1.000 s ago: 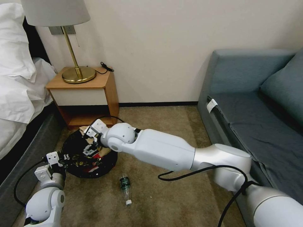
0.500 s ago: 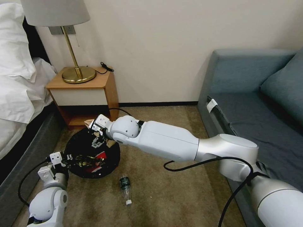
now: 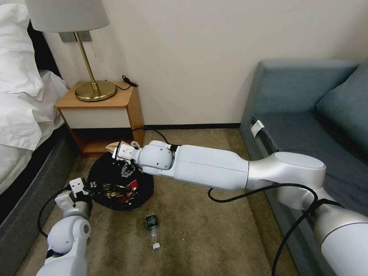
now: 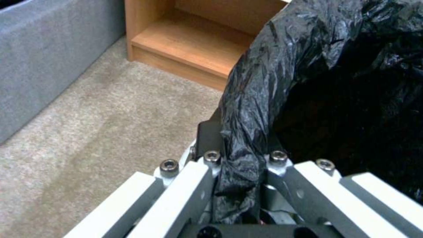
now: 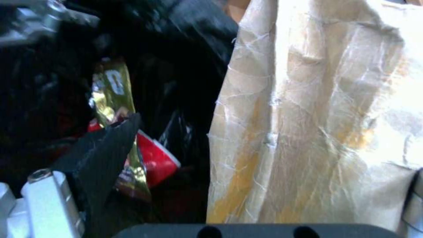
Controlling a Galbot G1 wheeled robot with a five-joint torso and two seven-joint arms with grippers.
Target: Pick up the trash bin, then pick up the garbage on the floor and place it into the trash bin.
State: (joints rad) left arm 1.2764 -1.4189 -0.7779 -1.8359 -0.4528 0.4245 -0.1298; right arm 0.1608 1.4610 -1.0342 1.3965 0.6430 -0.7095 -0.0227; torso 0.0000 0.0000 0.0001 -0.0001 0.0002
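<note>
The trash bin [image 3: 120, 188] is held at the near left of the carpet, just in front of the nightstand [image 3: 101, 115], its black bag liner [image 4: 260, 86] pinched at the left rim between the closed fingers of the left gripper [image 3: 82, 188]. In the left wrist view only the thin liner is clearly seen between the jaws — if the rim itself is not caught, the plastic could stretch or slip and the bin could tilt or drop. The right gripper [image 3: 126, 168] is poised over the far rim with the crumpled tan paper [image 5: 317, 119] against it; its fingers are open, not clamped on the paper. A nudge this close to the edge could send the paper onto the carpet — a gold wrapper [image 5: 112, 96] and a red wrapper [image 5: 154, 162] already lie inside. The plastic bottle [image 3: 152, 225] is left on the floor, near the bin, where it could be knocked and rolled away.
</note>
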